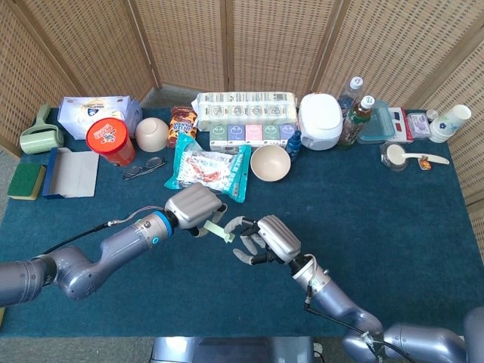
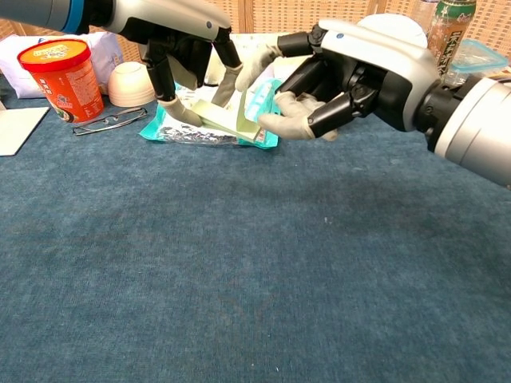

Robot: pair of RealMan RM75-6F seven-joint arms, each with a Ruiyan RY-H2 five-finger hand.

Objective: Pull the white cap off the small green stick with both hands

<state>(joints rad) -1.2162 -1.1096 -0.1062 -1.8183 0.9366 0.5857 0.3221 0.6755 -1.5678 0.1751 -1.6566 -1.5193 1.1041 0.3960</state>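
The left hand [image 1: 195, 206] hangs above the blue table [image 1: 393, 227] with its fingers pinched on the small green stick [image 1: 218, 229], which juts out toward the right hand [image 1: 265, 238]. The right hand has its fingers spread and curled toward the free end of the stick; the chest view shows its fingertips [image 2: 271, 124] right at that end, though whether they actually touch it I cannot tell. The head view shows the stick as a pale green bar with a lighter tip, while the chest view shows it [image 2: 223, 120] lifted clear of the cloth in front of the teal packet [image 2: 267, 108]; the white cap cannot be told apart from the stick in either view. Only the head view takes in the whole far row: an empty cream bowl [image 1: 270, 162], a white rice cooker [image 1: 321, 121], bottles [image 1: 355, 113], a clear lidded box [image 1: 384, 121] and a small dish with a spoon [image 1: 412, 156] in it. The red tub [image 2: 64, 76], the glasses [image 2: 104, 121] and an upturned bowl [image 2: 132, 84] appear in both views, left of the hands.
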